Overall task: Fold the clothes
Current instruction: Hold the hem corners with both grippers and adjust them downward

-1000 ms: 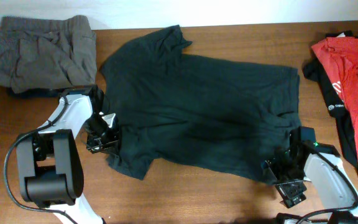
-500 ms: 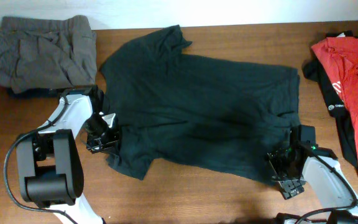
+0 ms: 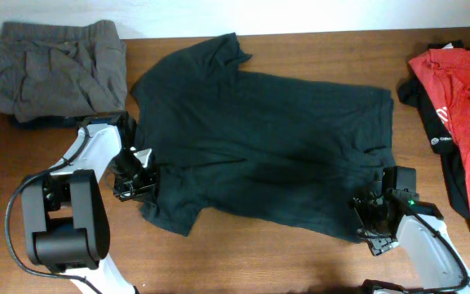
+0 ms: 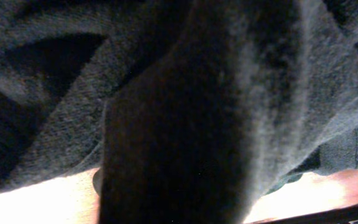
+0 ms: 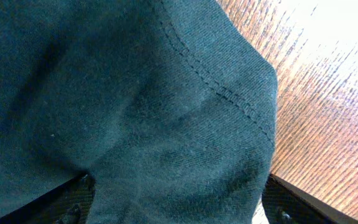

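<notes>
A large black T-shirt [image 3: 268, 139] lies spread flat on the wooden table, plain side up, collar end to the left. My left gripper [image 3: 141, 181] is at the shirt's near-left sleeve and is shut on its cloth [image 4: 185, 93], which fills the left wrist view. My right gripper [image 3: 371, 224] is at the near-right hem corner and is open with the black cloth [image 5: 166, 124] between its jaws; the stitched hem edge shows in the right wrist view. A grey garment [image 3: 51, 69] lies folded at the far left. A red T-shirt [image 3: 467, 106] lies at the right edge.
A black garment with a small white logo [image 3: 435, 122] lies under the red one at the right. Bare wooden table [image 3: 259, 253] shows along the near edge between my arms. The table's far edge runs just behind the shirt.
My right gripper has moved a little down to the hem corner, still open. The left arm has not moved.
</notes>
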{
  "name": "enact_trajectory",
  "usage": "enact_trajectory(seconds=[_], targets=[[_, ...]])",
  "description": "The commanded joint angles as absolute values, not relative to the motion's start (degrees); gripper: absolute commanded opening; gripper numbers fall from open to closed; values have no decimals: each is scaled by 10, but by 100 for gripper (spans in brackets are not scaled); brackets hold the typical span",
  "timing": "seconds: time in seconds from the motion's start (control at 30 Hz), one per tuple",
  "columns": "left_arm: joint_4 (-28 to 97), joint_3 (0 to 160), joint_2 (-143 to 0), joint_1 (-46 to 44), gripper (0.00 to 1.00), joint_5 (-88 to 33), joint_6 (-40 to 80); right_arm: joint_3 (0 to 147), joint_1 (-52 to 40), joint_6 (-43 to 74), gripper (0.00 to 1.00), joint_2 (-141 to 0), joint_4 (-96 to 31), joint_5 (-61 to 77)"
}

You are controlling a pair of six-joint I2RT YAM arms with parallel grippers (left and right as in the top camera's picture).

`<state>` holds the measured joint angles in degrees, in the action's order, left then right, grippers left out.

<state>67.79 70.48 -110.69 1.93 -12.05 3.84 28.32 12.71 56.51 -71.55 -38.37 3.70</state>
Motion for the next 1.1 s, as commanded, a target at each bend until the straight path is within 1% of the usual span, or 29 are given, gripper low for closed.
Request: enact_trajectory(seconds=[0.0,0.33,0.57,0.8,0.87,0.93,1.0,1.07], targets=[[676,703,-1104,19,1,-134,34,238,127,549,88,-746,-345,62],[675,703,-1104,19,1,-155,34,215,127,549,87,-746,-342,76],[678,703,-1104,19,1,-155,34,160,127,549,79,-746,-287,110],[677,703,-1104,19,1,-157,34,148,127,544,76,-746,-291,149],[677,703,-1104,19,1,-157,34,149,127,543,70,-746,-293,150],[677,703,-1104,19,1,-157,34,149,127,543,68,-746,-296,150],[679,703,-1104,19,1,-157,34,151,127,543,63,-746,-311,148],[677,703,-1103,19,1,-157,38,154,127,543,62,-746,-324,145]])
